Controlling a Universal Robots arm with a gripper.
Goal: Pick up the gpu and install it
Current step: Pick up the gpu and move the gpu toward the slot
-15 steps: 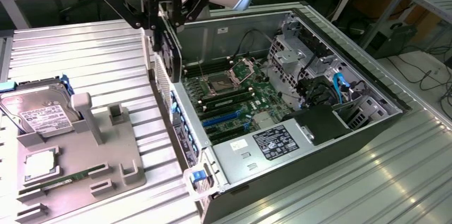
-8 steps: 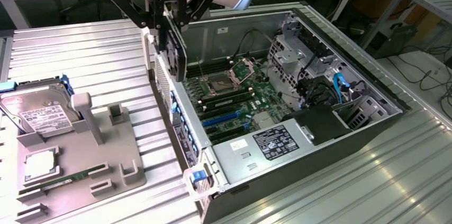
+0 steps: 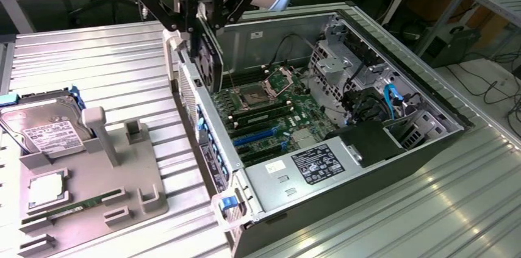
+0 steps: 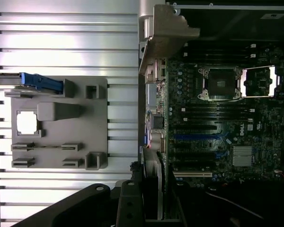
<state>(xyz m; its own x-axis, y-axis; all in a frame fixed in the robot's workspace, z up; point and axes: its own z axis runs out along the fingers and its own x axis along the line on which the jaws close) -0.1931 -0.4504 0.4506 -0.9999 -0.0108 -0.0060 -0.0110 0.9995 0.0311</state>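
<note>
Gpu (image 3: 211, 57), held upright and edge-on in my gripper (image 3: 199, 23), which pinches it by its flat faces. It hangs clear of the table (image 3: 97, 57), above the rear wall of the open computer case (image 3: 366, 209), on the side facing the grey tray (image 3: 122, 197). That tray lies toward the table's edge at the exterior view's left, with the hard drive (image 3: 41, 127) in it. I judge the step in hand to be the carry: pick-up done, seating not yet done. Installing calls for lining the card's lower edge with a blue slot (image 3: 256, 137) on the motherboard (image 3: 273, 108), bracket against the rear wall.
</note>
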